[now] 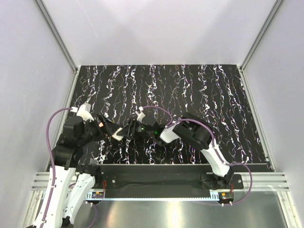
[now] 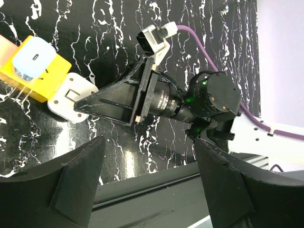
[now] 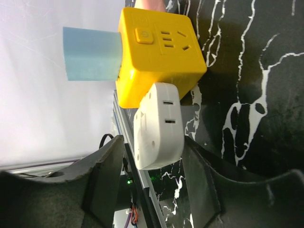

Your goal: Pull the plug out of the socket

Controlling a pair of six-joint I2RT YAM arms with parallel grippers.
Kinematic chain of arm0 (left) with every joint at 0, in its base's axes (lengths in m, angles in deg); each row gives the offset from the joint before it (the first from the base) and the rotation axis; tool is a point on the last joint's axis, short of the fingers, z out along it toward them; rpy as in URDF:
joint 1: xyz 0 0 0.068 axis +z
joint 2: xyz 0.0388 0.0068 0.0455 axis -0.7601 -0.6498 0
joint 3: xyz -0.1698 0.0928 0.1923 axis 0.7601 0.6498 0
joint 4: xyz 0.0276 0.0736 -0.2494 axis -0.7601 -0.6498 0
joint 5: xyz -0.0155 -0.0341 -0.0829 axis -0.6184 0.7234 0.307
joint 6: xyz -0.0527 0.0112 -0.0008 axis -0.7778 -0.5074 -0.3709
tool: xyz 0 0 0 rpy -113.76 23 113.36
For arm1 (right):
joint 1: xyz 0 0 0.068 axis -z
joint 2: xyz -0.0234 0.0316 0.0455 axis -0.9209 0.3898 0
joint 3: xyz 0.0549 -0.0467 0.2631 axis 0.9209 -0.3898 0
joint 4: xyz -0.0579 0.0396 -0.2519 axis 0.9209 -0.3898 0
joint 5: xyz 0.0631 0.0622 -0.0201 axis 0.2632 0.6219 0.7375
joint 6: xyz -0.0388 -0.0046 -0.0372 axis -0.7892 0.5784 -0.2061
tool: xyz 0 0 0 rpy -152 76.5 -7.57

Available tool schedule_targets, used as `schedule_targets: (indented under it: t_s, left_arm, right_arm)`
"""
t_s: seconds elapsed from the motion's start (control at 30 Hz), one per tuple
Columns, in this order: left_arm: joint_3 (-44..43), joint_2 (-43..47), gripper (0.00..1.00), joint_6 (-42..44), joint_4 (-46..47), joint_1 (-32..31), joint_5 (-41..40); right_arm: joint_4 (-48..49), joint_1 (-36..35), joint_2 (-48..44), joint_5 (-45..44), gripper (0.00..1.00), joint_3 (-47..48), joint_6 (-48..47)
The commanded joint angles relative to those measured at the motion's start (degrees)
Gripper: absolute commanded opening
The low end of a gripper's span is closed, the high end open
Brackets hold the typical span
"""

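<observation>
The yellow cube socket (image 3: 159, 57) lies on the black marbled table (image 3: 266, 95), its slotted face up. The white plug (image 3: 159, 126) sticks out of its side. My right gripper (image 3: 154, 138) straddles the plug's free end: one finger touches it, and a thin gap shows at the other finger. In the left wrist view the socket (image 2: 42, 78) and plug (image 2: 71, 97) sit at the upper left, with the right gripper's fingers (image 2: 111, 102) around the plug. My left gripper (image 2: 149, 140) is open and empty, to the side of the socket. From above, both grippers meet at the plug (image 1: 117, 137).
A pale blue block (image 3: 90, 53) sticks out of another face of the socket. The metal rail (image 1: 156, 179) runs along the table's near edge, just behind the left fingers. White walls (image 1: 28, 71) enclose the table. Purple cables (image 1: 52, 126) loop from both wrists.
</observation>
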Motion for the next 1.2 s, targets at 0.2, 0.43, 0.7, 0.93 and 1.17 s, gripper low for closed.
schedule_targets:
  t_s: [0.2, 0.43, 0.7, 0.93, 1.17]
  left_arm:
    - [1.9, -0.1, 0.78, -0.8, 3.4, 0.1, 5.5]
    - [3.4, 0.8, 0.75, -1.7, 4.6, 0.1, 5.6]
    - [4.7, 0.7, 0.73, -1.4, 5.2, -0.2, 3.1]
    - [5.1, -2.4, 0.81, -1.6, 8.5, -5.6, 1.2]
    - [7.9, -4.4, 0.80, -5.2, 14.9, -15.7, -7.7]
  right_arm:
    - [0.9, -0.5, 2.2, -1.7, 0.52, 2.6, 0.3]
    - [1.3, -0.5, 1.6, -0.7, 0.37, 2.6, 0.1]
    - [4.4, 0.8, -2.2, 1.1, 0.21, -2.9, 1.5]
    - [9.2, 3.5, -6.2, 5.6, 0.26, -11.8, 4.9]
    - [14.7, 6.6, -12.1, 8.7, 0.28, -25.2, 5.4]
